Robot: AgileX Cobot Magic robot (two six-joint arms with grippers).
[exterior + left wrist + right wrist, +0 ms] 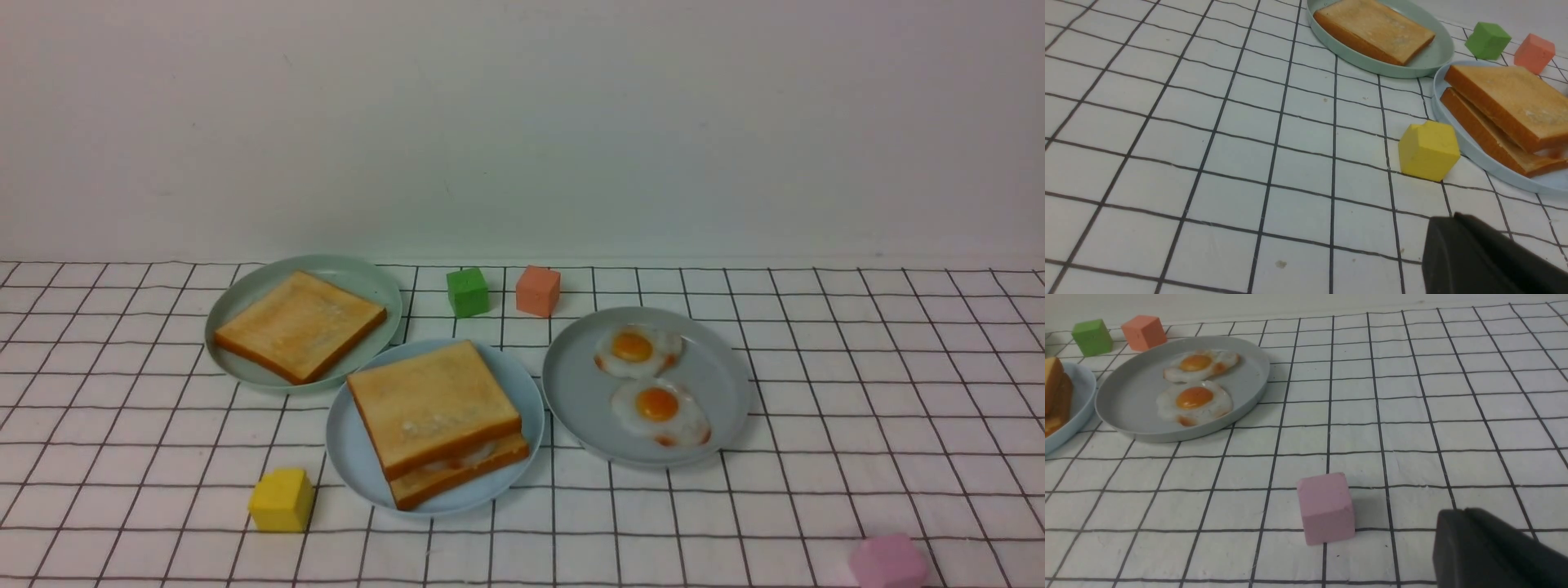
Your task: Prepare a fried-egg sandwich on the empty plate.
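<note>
Two claws hover at the near side of the worktop [816, 490], each showing only a dark corner of its body in its own wrist view — left claw [1486, 261], right claw [1498, 551] — so I cannot tell whether either is apart or together; neither holds anything visible.

Outward from them, the fried-egg sandwich [441, 420] lies finished on the sky-blue plate [351, 457] at centre, egg white peeping between the slices, so the task looks done. A yellow cube [281, 500] crowds the plate's 8 o'clock rim; a pink cube [888, 562] sits well off at 4 o'clock. At 10 o'clock the green plate [245, 294] touches it; at 3 o'clock the grey plate [571, 392] is just beside. Open room lies far left and right.
</note>
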